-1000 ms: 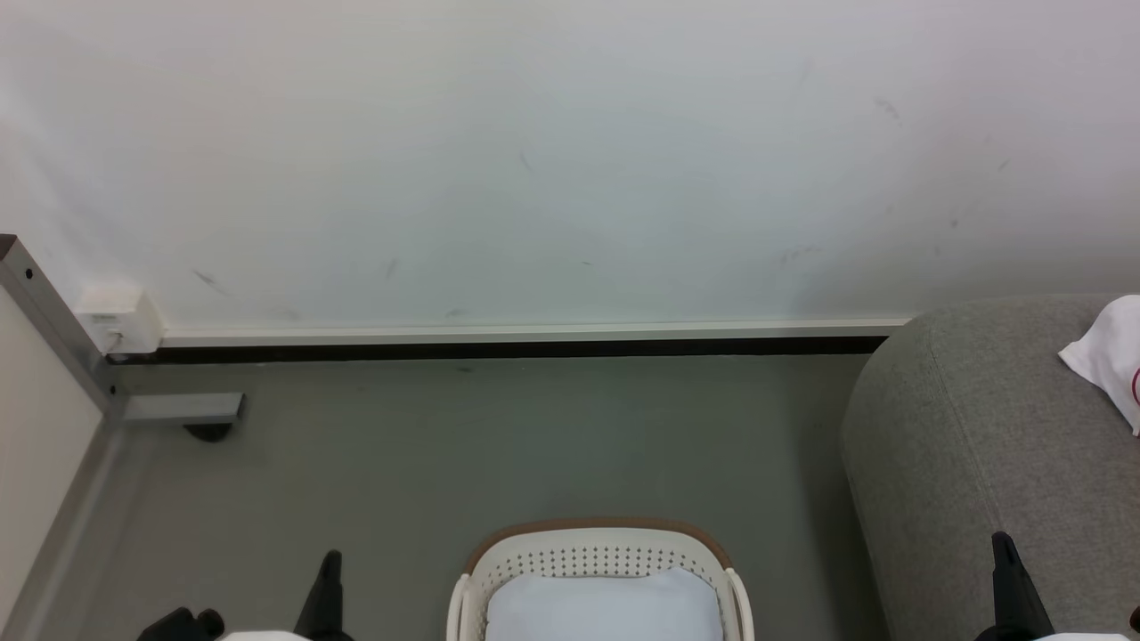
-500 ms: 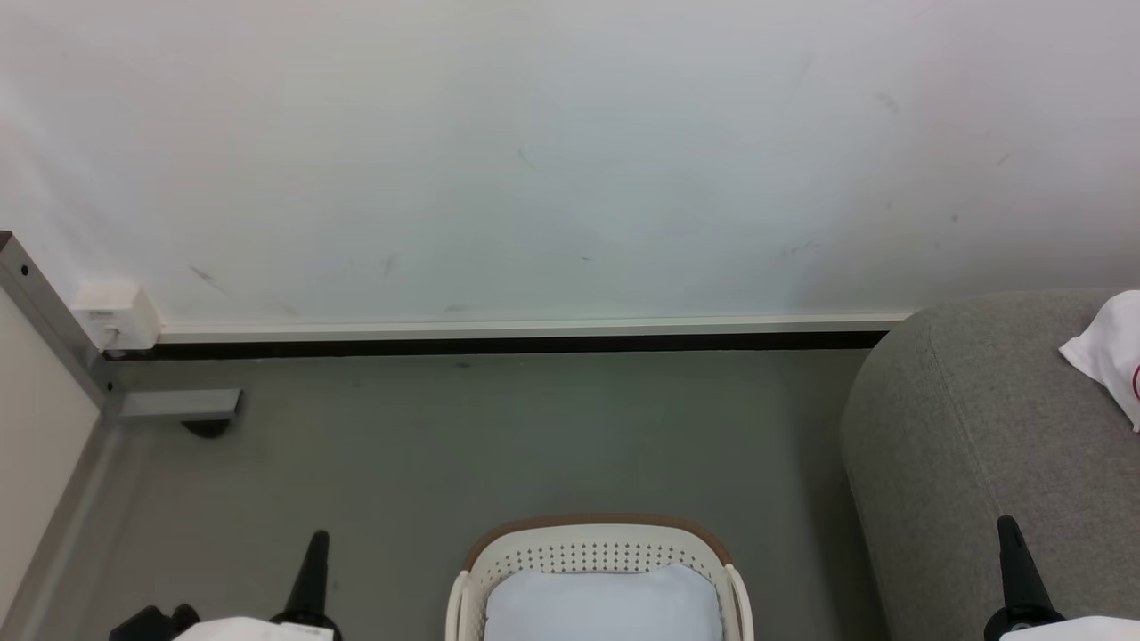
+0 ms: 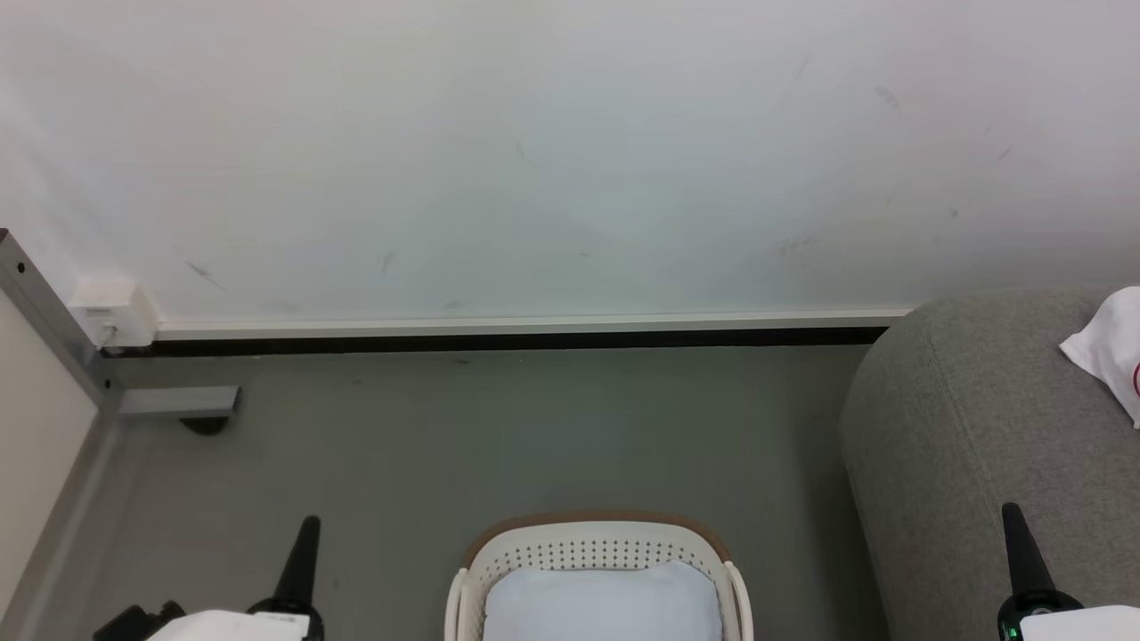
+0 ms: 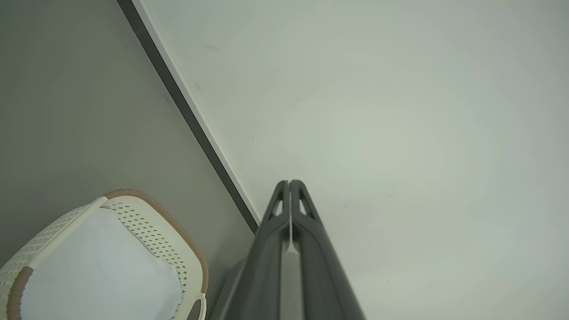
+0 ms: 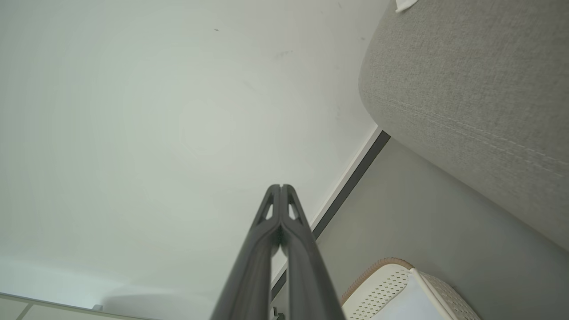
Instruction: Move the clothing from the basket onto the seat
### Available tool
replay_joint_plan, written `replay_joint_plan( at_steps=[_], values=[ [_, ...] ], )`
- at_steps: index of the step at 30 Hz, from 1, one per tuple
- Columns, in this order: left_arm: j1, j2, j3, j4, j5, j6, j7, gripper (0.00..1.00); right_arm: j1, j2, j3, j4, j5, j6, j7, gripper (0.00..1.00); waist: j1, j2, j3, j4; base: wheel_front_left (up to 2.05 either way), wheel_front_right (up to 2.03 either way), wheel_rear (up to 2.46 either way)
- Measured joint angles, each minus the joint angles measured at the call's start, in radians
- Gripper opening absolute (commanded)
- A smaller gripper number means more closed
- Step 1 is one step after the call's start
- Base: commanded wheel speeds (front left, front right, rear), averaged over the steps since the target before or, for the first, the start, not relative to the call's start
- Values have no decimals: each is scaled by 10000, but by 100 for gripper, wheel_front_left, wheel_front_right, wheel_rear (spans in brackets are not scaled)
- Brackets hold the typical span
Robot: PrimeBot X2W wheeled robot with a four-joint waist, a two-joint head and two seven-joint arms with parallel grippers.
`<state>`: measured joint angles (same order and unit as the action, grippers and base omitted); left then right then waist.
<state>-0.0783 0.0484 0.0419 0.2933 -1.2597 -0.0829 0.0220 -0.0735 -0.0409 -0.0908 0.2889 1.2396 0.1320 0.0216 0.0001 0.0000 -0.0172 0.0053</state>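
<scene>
The white perforated basket (image 3: 595,523) with its brown rim stands on the floor at the bottom centre, and a smooth pale bluish sheet (image 3: 604,605) lies in it. No clothing shows inside it. The grey seat (image 3: 980,418) rises at the right, with a white piece of clothing (image 3: 1109,352) bearing a bit of red lying on it. My left gripper (image 3: 309,523) is shut and empty, left of the basket. My right gripper (image 3: 1009,509) is shut and empty in front of the seat. The wrist views show each pair of fingers (image 4: 289,183) (image 5: 281,186) pressed together, the basket (image 4: 178,231) (image 5: 382,284) below them.
A white wall (image 3: 570,160) with a dark skirting strip (image 3: 499,340) runs across the back. At the left stand a grey metal frame (image 3: 53,329), its foot (image 3: 183,402) and a small white box (image 3: 111,312). Grey floor (image 3: 499,427) lies between wall and basket.
Both shut grippers have risen a little in the head view, the left one drifting leftward. The whole picture has shifted slightly upward, so the camera moved a bit.
</scene>
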Motion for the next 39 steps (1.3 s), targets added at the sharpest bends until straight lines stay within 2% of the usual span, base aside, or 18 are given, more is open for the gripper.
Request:
replay_joint_plan(
  at_steps=[39],
  values=[
    [-215, 0, 614, -407, -2951, -399, 800, 0, -264, -42, -182, -353, 3173, 0, 815, 0, 0, 0, 169, -44, 0, 0, 0]
  ],
)
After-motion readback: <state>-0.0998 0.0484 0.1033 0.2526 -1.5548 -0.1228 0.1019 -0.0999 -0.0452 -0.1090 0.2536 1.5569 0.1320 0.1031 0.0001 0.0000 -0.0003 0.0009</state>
